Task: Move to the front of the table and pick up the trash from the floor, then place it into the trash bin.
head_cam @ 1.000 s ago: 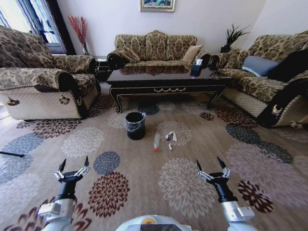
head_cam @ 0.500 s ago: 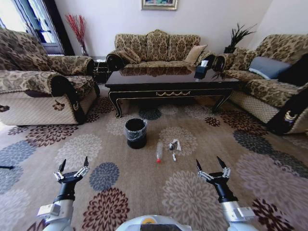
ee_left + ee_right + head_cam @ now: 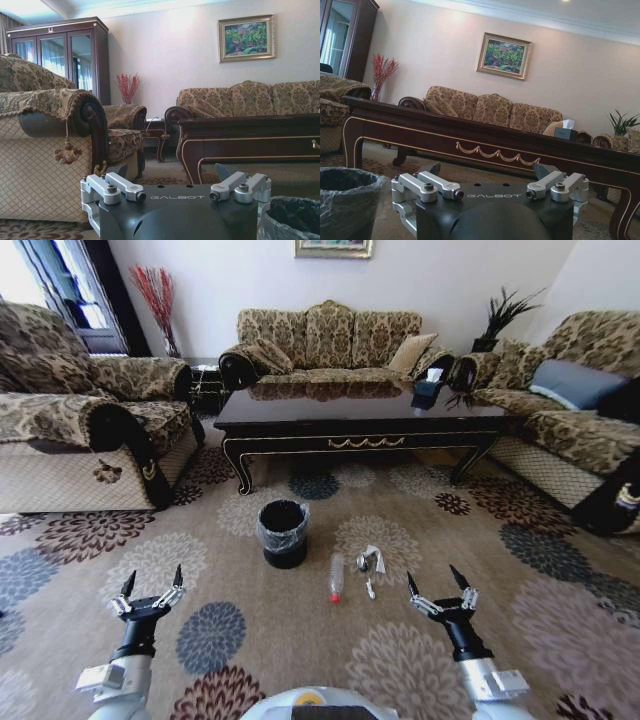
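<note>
The dark glossy table (image 3: 365,426) stands ahead across the carpet; its front rail with the gold scroll (image 3: 495,151) also faces the right wrist view. The trash lies on the carpet in front of it: a clear bottle with a red cap (image 3: 336,577), and crumpled white paper (image 3: 372,561) with a small scrap beside it. The black trash bin (image 3: 283,532) with its plastic liner stands just left of them, also seen in both wrist views (image 3: 292,217) (image 3: 347,202). My left gripper (image 3: 151,592) and right gripper (image 3: 440,590) hover open low in the foreground, short of the trash, both empty.
Patterned sofas ring the table: an armchair at left (image 3: 80,435), a long sofa behind (image 3: 335,345), another at right (image 3: 575,410). A tissue box (image 3: 432,380) sits on the table. Open floral carpet lies between me and the trash.
The whole view has shifted as I drive forward: the table, bin and trash sit closer and lower in the picture. Both grippers keep the same open pose.
</note>
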You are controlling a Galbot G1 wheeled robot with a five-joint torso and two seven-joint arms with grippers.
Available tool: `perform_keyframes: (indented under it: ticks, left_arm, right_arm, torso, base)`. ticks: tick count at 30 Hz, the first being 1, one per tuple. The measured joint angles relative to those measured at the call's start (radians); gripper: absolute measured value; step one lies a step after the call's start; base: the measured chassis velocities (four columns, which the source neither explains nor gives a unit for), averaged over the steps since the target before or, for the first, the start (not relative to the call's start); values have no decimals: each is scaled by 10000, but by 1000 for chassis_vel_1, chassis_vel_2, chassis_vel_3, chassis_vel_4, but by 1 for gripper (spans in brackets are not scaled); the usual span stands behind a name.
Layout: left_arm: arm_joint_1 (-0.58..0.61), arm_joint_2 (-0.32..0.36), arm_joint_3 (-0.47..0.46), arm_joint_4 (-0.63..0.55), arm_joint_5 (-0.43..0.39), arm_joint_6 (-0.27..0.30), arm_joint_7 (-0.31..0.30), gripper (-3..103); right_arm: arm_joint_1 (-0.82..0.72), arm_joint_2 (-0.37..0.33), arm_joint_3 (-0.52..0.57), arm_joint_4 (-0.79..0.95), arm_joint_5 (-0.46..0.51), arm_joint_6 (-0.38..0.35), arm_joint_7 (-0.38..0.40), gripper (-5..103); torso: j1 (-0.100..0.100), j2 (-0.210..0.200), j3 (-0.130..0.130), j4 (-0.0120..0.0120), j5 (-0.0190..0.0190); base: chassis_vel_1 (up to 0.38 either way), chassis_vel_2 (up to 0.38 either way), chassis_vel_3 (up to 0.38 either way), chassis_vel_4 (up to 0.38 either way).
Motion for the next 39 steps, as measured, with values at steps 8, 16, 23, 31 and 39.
perform_keyframes:
  ticks: [8,16,23,31,39]
  left_arm:
    - [-48,22,4,0,0,20,2,99]
    - [-110,40,43,-28,16,137,3,99]
    - [-81,134,84,-76,80,273,6,97]
    - [-454,934,474,-384,667,1283,-191,100]
    - [-1901,2768,1812,-1162,-416,4587,-854,100]
  right_arm:
    - [0,-30,24,3,-3,-6,5,100]
    - [11,-88,41,1,61,10,97,100]
    - [19,-74,0,-75,49,52,117,100]
    - [-3,-297,64,-218,-28,68,85,100]
    - [33,-504,191,-342,75,72,78,100]
  torso:
    - [0,1,0,-1,-1]
    - [0,1,3,-1,-3]
    - [2,1,3,0,-3]
    - [-3,2,-1,1,-1]
    - [-2,1,0,-3,0]
  base:
    - [-171,166,178,-174]
    - [-180,181,189,-181]
    - [-104,74,100,-97]
    - [7,-10,-7,21]
    - [0,0,0,0]
